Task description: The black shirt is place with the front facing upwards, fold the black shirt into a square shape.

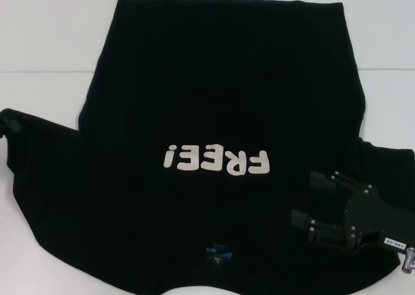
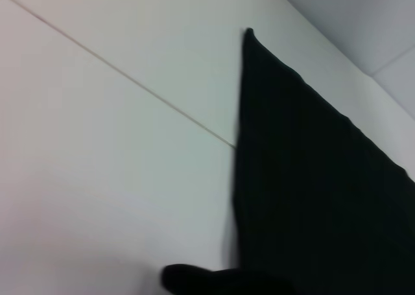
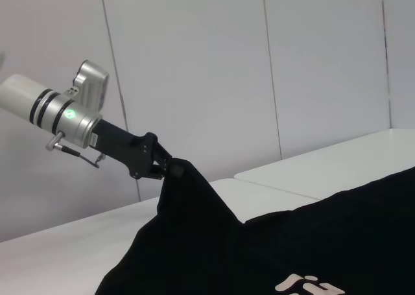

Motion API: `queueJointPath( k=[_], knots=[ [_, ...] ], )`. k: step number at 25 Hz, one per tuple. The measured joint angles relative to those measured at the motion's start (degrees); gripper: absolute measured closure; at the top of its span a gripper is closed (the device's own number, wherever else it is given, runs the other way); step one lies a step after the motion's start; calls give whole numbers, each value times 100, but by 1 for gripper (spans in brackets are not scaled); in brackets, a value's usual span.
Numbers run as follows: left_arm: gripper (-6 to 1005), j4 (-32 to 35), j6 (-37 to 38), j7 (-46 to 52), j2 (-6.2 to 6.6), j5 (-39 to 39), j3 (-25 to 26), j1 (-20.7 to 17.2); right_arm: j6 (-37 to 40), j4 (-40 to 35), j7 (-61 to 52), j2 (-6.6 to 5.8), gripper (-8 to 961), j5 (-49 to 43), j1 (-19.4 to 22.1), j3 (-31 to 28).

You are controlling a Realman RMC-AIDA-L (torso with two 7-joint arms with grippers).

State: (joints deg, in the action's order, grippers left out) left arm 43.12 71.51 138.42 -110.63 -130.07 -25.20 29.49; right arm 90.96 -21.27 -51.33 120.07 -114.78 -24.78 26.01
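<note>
The black shirt [image 1: 220, 94] lies spread on the white table, front up, its off-white "FREE!" print [image 1: 216, 161] upside down to me and a small blue neck label [image 1: 215, 253] at the near edge. In the right wrist view my left gripper [image 3: 167, 167] is shut on the shirt's left sleeve [image 3: 188, 198], which rises in a peak off the table. My right gripper [image 1: 303, 199] hovers open over the shirt's near right shoulder, nothing between its fingers. The left wrist view shows only a black cloth edge [image 2: 311, 178] on the table.
The white table [image 1: 45, 48] has a seam line running across it behind the sleeves. Pale wall panels [image 3: 194, 61] stand behind the table. Bare tabletop lies to the left and right of the shirt's far half.
</note>
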Motion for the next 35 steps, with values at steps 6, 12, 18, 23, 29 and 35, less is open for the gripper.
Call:
queueJointPath(
  k=[6,12,18,23,29,35],
  knots=[
    [923,-6,301,424,-27,-42,-52,209,0,1,0,-3,39,0,0,0],
    [910,-88,656,856,-9,-54,-251,434,1,60,1,-3,38,0,0,5],
    [898,-113,709,1002,-27,-53,-412,496,1,93,15,-2,38,-1,0,37],
    [888,-388,702,1113,-32,-8,-371,492,1,141,52,-2,39,-1,-1,39],
    [875,-934,689,1158,-44,206,-177,458,21,141,31,-2,38,-1,0,50],
    [863,-1656,629,958,-146,760,381,385,71,141,48,-2,39,-10,6,53]
  ],
)
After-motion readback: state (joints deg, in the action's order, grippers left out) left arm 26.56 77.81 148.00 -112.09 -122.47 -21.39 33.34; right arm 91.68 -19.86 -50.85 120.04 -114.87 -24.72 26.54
